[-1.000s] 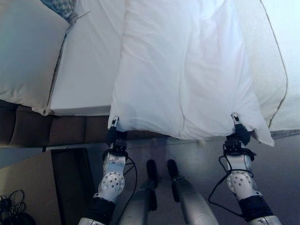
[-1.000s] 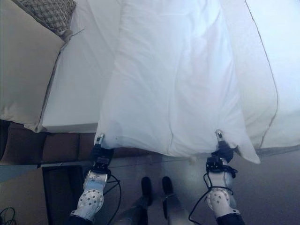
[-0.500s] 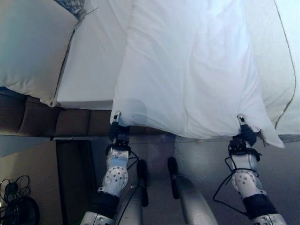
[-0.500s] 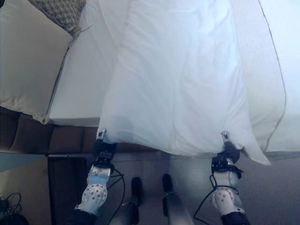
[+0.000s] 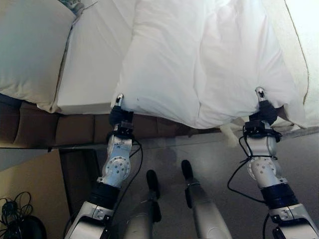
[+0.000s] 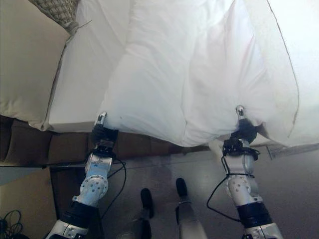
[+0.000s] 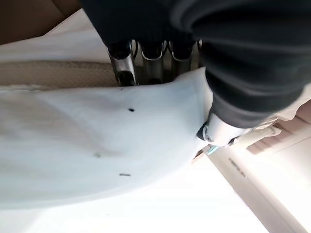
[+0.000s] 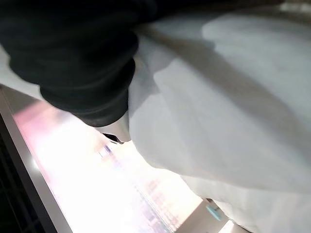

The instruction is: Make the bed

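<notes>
A white duvet (image 5: 199,64) lies along the bed, its near edge lifted just past the mattress edge. My left hand (image 5: 119,112) pinches the duvet's near left corner; in the left wrist view its fingers (image 7: 121,63) lie on one side of the cloth (image 7: 97,141) and the thumb (image 7: 218,131) on the other. My right hand (image 5: 262,112) grips the near right corner, thumb on top. In the right wrist view the cloth (image 8: 233,107) drapes past the dark cover (image 8: 73,58). A deep fold runs down the duvet's middle.
The white sheeted mattress (image 5: 94,64) lies bare left of the duvet. A large cream pillow (image 5: 30,50) and a patterned cushion (image 6: 55,10) sit at the far left. A piped cream cover (image 5: 294,45) lies on the right. The brown bed base (image 5: 65,132) fronts grey floor.
Both hands have moved up and forward toward the bed, so the duvet's near edge now bunches into folds. The view has shifted a little too.
</notes>
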You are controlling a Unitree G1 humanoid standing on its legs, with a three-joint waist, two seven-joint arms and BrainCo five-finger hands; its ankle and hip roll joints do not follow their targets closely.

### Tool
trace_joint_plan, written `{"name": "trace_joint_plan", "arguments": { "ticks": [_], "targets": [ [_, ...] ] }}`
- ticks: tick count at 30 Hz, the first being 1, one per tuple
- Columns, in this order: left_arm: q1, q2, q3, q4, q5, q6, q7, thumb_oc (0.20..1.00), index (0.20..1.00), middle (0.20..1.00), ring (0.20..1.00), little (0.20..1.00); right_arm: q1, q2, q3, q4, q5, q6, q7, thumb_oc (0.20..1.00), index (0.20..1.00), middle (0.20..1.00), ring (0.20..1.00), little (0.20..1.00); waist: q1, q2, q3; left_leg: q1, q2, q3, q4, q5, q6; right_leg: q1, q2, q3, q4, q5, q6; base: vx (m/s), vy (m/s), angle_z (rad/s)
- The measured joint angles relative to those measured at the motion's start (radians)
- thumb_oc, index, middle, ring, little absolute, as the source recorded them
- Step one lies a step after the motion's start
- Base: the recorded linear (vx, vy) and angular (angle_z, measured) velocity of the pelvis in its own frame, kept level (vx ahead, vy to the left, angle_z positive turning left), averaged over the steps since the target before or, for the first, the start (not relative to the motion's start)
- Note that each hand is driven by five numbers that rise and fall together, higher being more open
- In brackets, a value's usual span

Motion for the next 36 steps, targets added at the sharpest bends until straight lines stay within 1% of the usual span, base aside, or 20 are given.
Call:
{"name": "trace_joint_plan", "arguments": {
  "ticks": [3,6,7,9,11,13,14,16,18,20,21,22,25,28,29,32,33,34,35,36],
  "targets": [
    [0.1,-0.008,0.026,-0.041,0.033,0.011,-0.04,0.2,0.2,0.2,0.2,0.2,0.084,0.004,-0.023,-0.068,-0.025,0.012,0.03,0.2,0.2,0.2,0.2,0.2,0.0,-0.004,0.004,0.001,0.002,0.0,-0.004,0.0,0.0,0.0,0.002,0.0,-0.008,-0.001,-0.001,0.02,0.0,-0.06],
    [0.185,-0.044,0.065,-0.041,0.035,0.017,-0.087,0.2,0.2,0.2,0.2,0.2,0.175,0.018,-0.068,-0.076,-0.044,0.024,0.088,0.2,0.2,0.2,0.2,0.2,0.002,-0.008,0.017,0.011,0.009,0.0,-0.008,-0.005,-0.008,0.009,0.009,0.002,-0.014,-0.003,-0.004,0.03,-0.007,-0.07],
    [0.216,-0.081,0.086,-0.022,0.034,0.017,-0.104,0.2,0.2,0.2,0.2,0.2,0.215,0.037,-0.095,-0.031,-0.086,0.029,0.113,0.2,0.2,0.2,0.2,0.2,0.002,-0.011,0.03,0.031,0.013,0.0,-0.018,-0.007,-0.01,0.029,0.013,0.003,-0.024,-0.004,-0.004,0.0,-0.011,-0.03],
    [0.227,-0.101,0.091,0.022,0.035,0.016,-0.111,0.2,0.2,0.2,0.2,0.2,0.238,0.047,-0.105,0.029,-0.103,0.035,0.123,0.2,0.2,0.2,0.2,0.2,0.001,-0.012,0.031,0.044,0.016,0.001,-0.024,-0.008,-0.012,0.045,0.015,0.002,-0.035,-0.004,-0.004,0.0,-0.016,-0.01],
    [0.222,-0.109,0.091,0.095,0.053,0.016,-0.126,0.2,0.2,0.2,0.2,0.2,0.242,0.047,-0.104,0.142,-0.156,0.036,0.164,0.2,0.2,0.2,0.2,0.2,0.0,-0.013,0.032,0.049,0.017,0.0,-0.029,-0.009,-0.013,0.052,0.016,0.001,-0.044,-0.005,-0.006,0.0,-0.041,0.01],
    [0.162,-0.127,0.116,0.355,0.133,0.008,-0.176,0.2,0.2,0.2,0.2,0.2,0.198,0.043,-0.091,0.416,-0.278,0.04,0.192,0.2,0.2,0.2,0.2,0.2,0.004,-0.014,0.031,0.056,0.02,-0.001,-0.031,-0.009,-0.013,0.064,0.017,-0.009,-0.049,-0.005,-0.005,0.0,-0.036,0.1],
    [0.154,-0.132,0.119,0.387,0.133,0.012,-0.174,0.2,0.2,0.2,0.2,0.2,0.19,0.044,-0.087,0.438,-0.29,0.057,0.188,0.2,0.2,0.2,0.2,0.2,0.004,-0.014,0.031,0.055,0.02,-0.001,-0.031,-0.009,-0.013,0.063,0.017,-0.011,-0.05,-0.006,-0.005,0.02,-0.036,0.06],
    [0.132,-0.139,0.127,0.477,0.195,0.004,-0.211,0.2,0.2,0.2,0.2,0.2,0.158,0.059,-0.07,0.544,-0.351,0.036,0.208,0.2,0.2,0.2,0.2,0.2,0.002,-0.016,0.03,0.055,0.022,-0.004,-0.032,-0.009,-0.014,0.07,0.016,-0.019,-0.058,-0.005,-0.006,0.01,-0.025,0.05],
    [0.106,-0.146,0.136,0.556,0.243,0.0,-0.231,0.2,0.2,0.2,0.2,0.2,0.108,0.098,-0.07,0.666,-0.349,0.033,0.21,0.2,0.2,0.2,0.2,0.2,0.004,-0.019,0.028,0.06,0.024,-0.004,-0.032,-0.009,-0.014,0.081,0.017,-0.024,-0.065,-0.005,-0.006,0.01,-0.016,0.09],
    [0.096,-0.146,0.137,0.589,0.278,-0.008,-0.236,0.2,0.2,0.2,0.2,0.2,0.088,0.124,-0.069,0.711,-0.343,0.033,0.215,0.2,0.2,0.2,0.2,0.2,0.007,-0.02,0.026,0.063,0.024,-0.005,-0.032,-0.009,-0.014,0.085,0.015,-0.026,-0.068,-0.006,-0.005,0.01,-0.004,0.02],
    [0.088,-0.142,0.14,0.646,0.319,-0.022,-0.238,0.2,0.2,0.2,0.2,0.2,0.068,0.137,-0.071,0.772,-0.335,0.023,0.233,0.2,0.2,0.2,0.2,0.2,0.009,-0.019,0.021,0.066,0.024,-0.007,-0.034,-0.009,-0.014,0.092,0.015,-0.027,-0.077,-0.005,-0.006,0.0,0.0,0.0],
    [0.042,-0.139,0.156,0.803,0.376,-0.028,-0.233,0.2,0.2,0.2,0.2,0.2,0.015,0.136,-0.06,0.91,-0.328,0.032,0.237,0.2,0.2,0.2,0.2,0.2,0.008,-0.021,0.011,0.082,0.024,-0.007,-0.04,-0.009,-0.014,0.107,0.016,-0.027,-0.082,-0.005,-0.006,0.0,0.0,0.0],
    [0.038,-0.141,0.17,0.878,0.422,-0.028,-0.2,0.2,0.2,0.2,0.2,0.2,0.01,0.151,-0.029,0.956,-0.328,0.053,0.24,0.2,0.2,0.2,0.2,0.2,0.011,-0.022,-0.01,0.083,0.024,-0.006,-0.045,-0.01,-0.014,0.108,0.015,-0.026,-0.088,-0.005,-0.006,0.0,0.0,0.0],
    [0.054,-0.145,0.231,0.984,0.427,-0.027,-0.155,0.2,0.2,0.2,0.2,0.2,0.012,0.16,-0.027,1.003,-0.326,0.055,0.258,0.2,0.2,0.2,0.2,0.2,0.021,-0.02,-0.012,0.084,0.024,-0.007,-0.045,-0.009,-0.014,0.111,0.015,-0.027,-0.09,-0.005,-0.006,0.0,0.0,0.0],
    [0.087,-0.143,0.263,1.061,0.426,-0.022,-0.127,0.2,0.2,0.2,0.2,0.2,0.013,0.158,-0.027,1.044,-0.326,0.06,0.267,0.2,0.2,0.2,0.2,0.2,0.029,-0.019,-0.016,0.087,0.024,-0.008,-0.045,-0.01,-0.014,0.114,0.015,-0.028,-0.091,-0.005,-0.006,0.01,-0.001,0.04],
    [0.176,-0.133,0.274,1.118,0.426,-0.009,-0.101,0.2,0.2,0.2,0.2,0.2,0.01,0.156,-0.02,1.08,-0.331,0.074,0.281,0.2,0.2,0.2,0.2,0.2,0.042,-0.018,-0.017,0.085,0.024,-0.016,-0.049,-0.009,-0.013,0.117,0.013,-0.043,-0.091,-0.004,-0.007,0.01,-0.013,0.18],
    [0.22,-0.129,0.265,1.133,0.431,0.002,-0.097,0.448,0.448,0.448,0.448,0.448,0.009,0.156,-0.018,1.101,-0.342,0.084,0.286,0.89,0.89,0.89,0.89,0.89,0.05,-0.019,-0.02,0.082,0.024,-0.018,-0.049,-0.006,-0.01,0.12,0.011,-0.046,-0.091,-0.005,-0.007,0.0,-0.012,0.2],
    [0.22,-0.129,0.265,1.133,0.431,0.002,-0.097,0.448,0.448,0.448,0.448,0.448,0.009,0.156,-0.018,1.101,-0.342,0.084,0.286,0.89,0.89,0.89,0.89,0.89,0.05,-0.019,-0.02,0.082,0.024,-0.018,-0.049,-0.006,-0.01,0.12,0.011,-0.046,-0.091,-0.005,-0.007,0.01,-0.028,0.19],
    [0.245,-0.121,0.22,1.155,0.468,0.018,-0.1,1.0,1.0,1.0,1.0,1.0,0.007,0.143,0.016,1.171,-0.381,0.106,0.293,1.0,1.0,1.0,1.0,1.0,0.066,-0.021,-0.032,0.082,0.021,-0.024,-0.05,-0.005,-0.008,0.122,0.01,-0.048,-0.091,-0.005,-0.007,0.02,-0.022,0.08],
    [0.26,-0.122,0.212,1.158,0.471,0.025,-0.103,1.0,1.0,1.0,1.0,1.0,0.01,0.151,0.025,1.196,-0.397,0.123,0.297,1.0,1.0,1.0,1.0,1.0,0.065,-0.024,-0.039,0.081,0.021,-0.026,-0.05,-0.004,-0.008,0.122,0.009,-0.048,-0.091,-0.005,-0.007,0.02,-0.026,0.08]
  ]
}}
